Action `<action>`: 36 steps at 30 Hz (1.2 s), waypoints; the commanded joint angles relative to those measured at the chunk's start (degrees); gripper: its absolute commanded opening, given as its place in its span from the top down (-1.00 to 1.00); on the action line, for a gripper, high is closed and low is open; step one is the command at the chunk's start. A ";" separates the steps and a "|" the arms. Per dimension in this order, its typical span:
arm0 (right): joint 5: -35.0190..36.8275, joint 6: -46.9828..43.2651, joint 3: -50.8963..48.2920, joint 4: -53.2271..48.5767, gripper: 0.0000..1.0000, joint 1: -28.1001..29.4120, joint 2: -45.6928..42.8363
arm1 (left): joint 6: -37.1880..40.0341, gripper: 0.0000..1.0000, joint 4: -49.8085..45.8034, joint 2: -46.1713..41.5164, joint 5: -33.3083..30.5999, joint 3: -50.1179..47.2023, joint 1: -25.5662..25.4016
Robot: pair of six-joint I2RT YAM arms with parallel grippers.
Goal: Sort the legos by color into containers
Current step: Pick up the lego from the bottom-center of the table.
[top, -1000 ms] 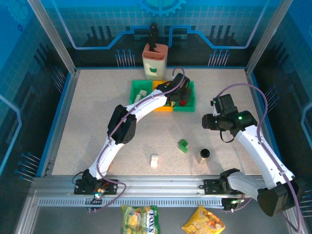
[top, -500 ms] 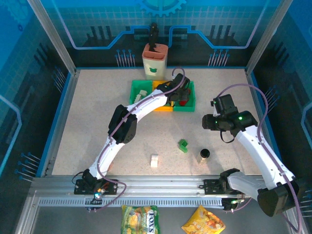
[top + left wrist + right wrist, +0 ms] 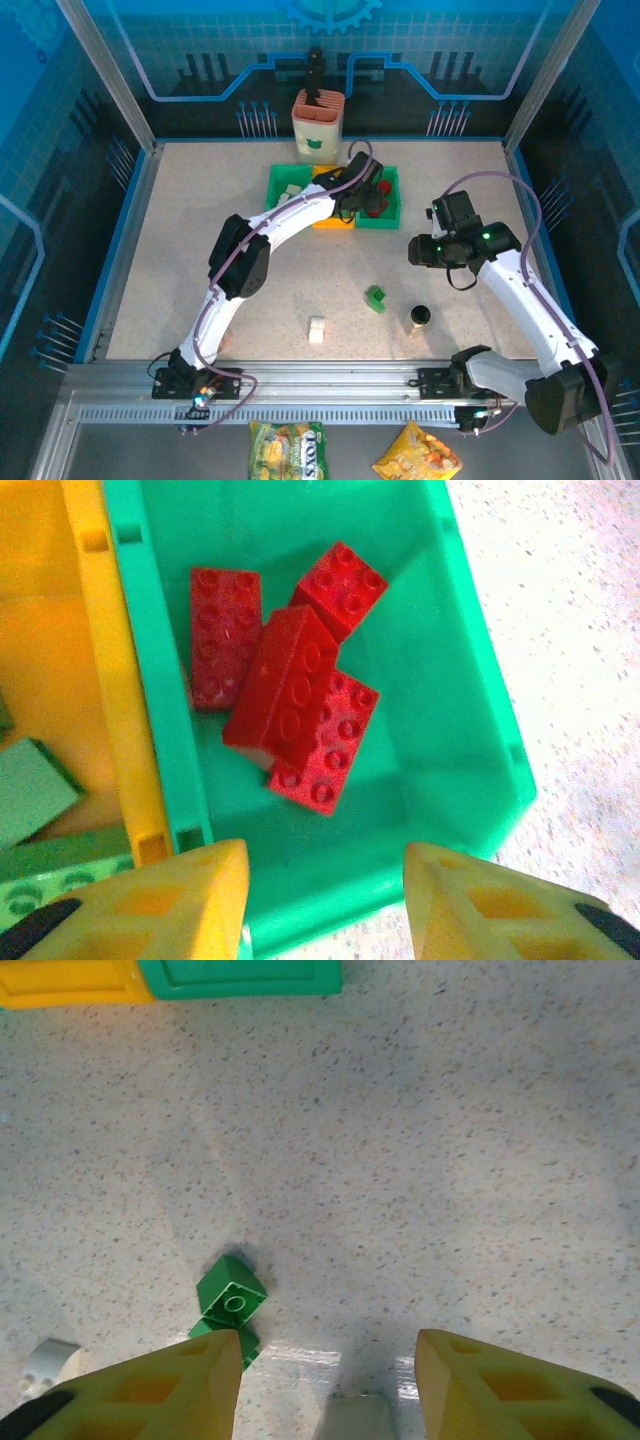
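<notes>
The left gripper hung over the right green bin, fingers apart and empty; four red legos lay inside. The right gripper, also apart, hovered above the counter, with a green lego at its 7 o'clock.

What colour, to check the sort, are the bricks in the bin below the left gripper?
Red bricks; left wrist view.

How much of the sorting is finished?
Done: four red bricks in the right green bin, green bricks in the yellow bin. In hand: nothing; left gripper and right gripper are open. Left: a loose green brick and a white brick on the table.
</notes>
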 commanded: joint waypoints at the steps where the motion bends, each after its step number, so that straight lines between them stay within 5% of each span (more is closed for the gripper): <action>1: -4.82 0.10 1.10 0.44 0.00 -0.46 1.20 | 1.94 0.09 0.76 -5.85 3.57 -4.30 0.17; 16: -3.93 0.34 -0.03 2.39 -0.06 9.51 9.08 | 3.75 0.06 3.34 -24.44 6.54 -30.42 0.04; 36: 0.10 -17.97 6.67 -1.78 -0.14 19.16 30.40 | 0.72 0.03 5.67 -40.39 1.42 -52.70 0.13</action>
